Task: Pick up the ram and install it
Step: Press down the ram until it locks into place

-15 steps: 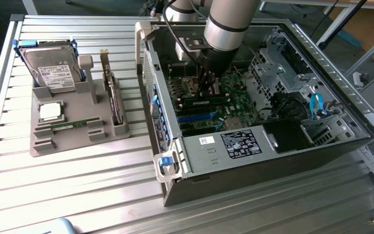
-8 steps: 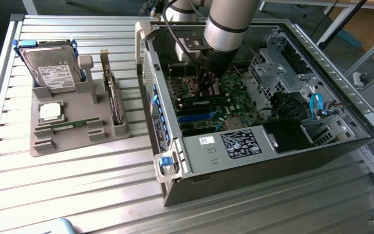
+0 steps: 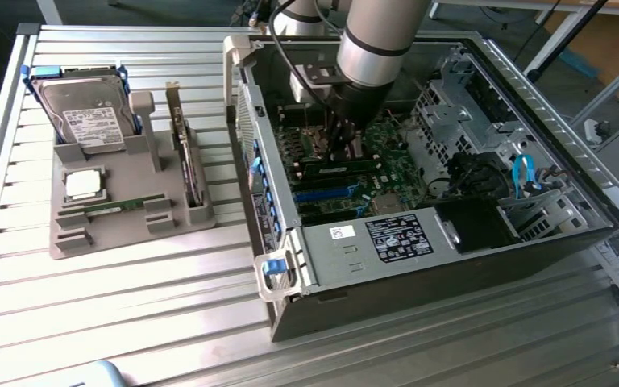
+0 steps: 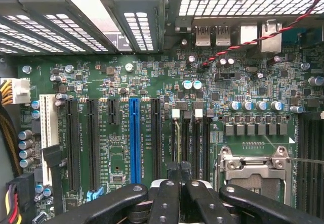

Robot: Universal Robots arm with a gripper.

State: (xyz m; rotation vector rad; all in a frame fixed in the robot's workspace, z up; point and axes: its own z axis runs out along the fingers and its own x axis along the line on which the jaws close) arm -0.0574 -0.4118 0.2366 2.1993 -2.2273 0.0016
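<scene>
Right now your gripper (image 3: pixel 344 143) is clenched, fingers together, low over the motherboard (image 4: pixel 152 82) inside the open computer case (image 3: pixel 417 242). You can see the ram (image 3: pixel 337 171) lying in its slot just beside the gripper tips, touching or not I cannot tell.

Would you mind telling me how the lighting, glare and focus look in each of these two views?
Exterior view: even light, bright glare on the ribbed metal table, while the open computer case is shadowed inside, under the arm. Wrist view: the motherboard is evenly lit and fairly sharp, the white patch between the drive bays is washed out, and the gripper close to the lens looks soft and dark.
</scene>
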